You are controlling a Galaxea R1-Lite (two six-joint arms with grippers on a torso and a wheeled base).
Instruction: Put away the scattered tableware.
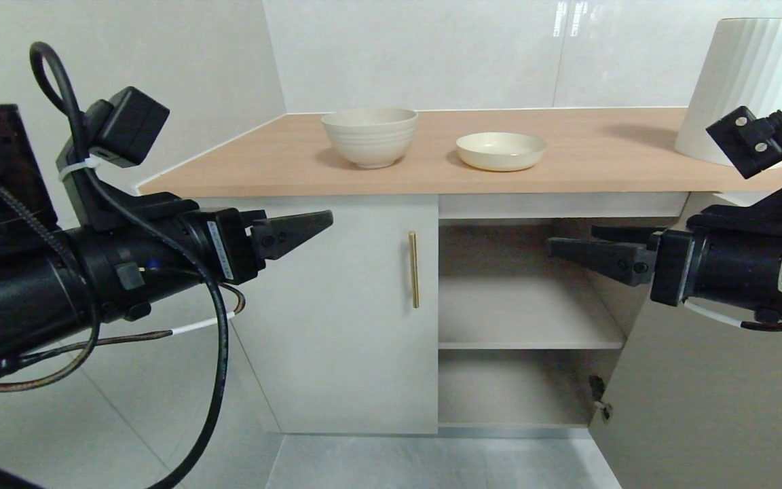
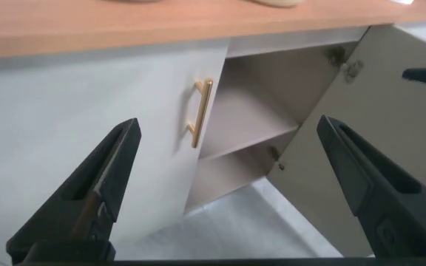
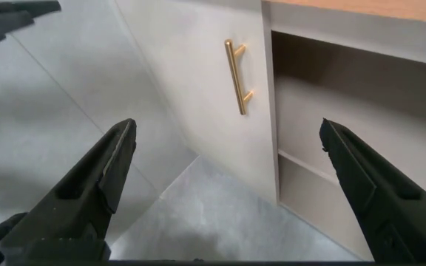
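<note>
Wood counter (image 1: 601, 163) against a white wall (image 1: 432, 54), grey floor (image 1: 432, 462), seen from the head view. One bowl (image 1: 369, 138) and one shallow dish (image 1: 501, 151) sit on the counter, near each other but apart, with the bowl on the left. One white ribbed object (image 1: 751, 81) stands at the counter's right end, cut off by the frame; can't tell what it is. Cabinet (image 1: 561, 205) is under the counter. Left door (image 1: 337, 312) is shut and has one brass handle (image 1: 415, 269). Right door (image 1: 703, 407) is swung open and cut off at the frame edge. One shelf (image 1: 527, 316) is inside; the back corners are dark. Left gripper (image 1: 316, 221) hangs in front of the left door, right gripper (image 1: 567, 246) in front of the open bay. Both are seen side-on, so the finger gap is hard to read here.

Left wrist view: its two fingers are spread wide with nothing between them. Handle, shelf and right door lie beyond. Counter edge is in frame, and the tableware is cropped to slivers. The right gripper's tip pokes in at the frame edge.

Right wrist view: its two fingers are also wide apart and hold nothing. Handle and open bay are behind them. The left gripper's tip is just visible at the frame edge.
</note>
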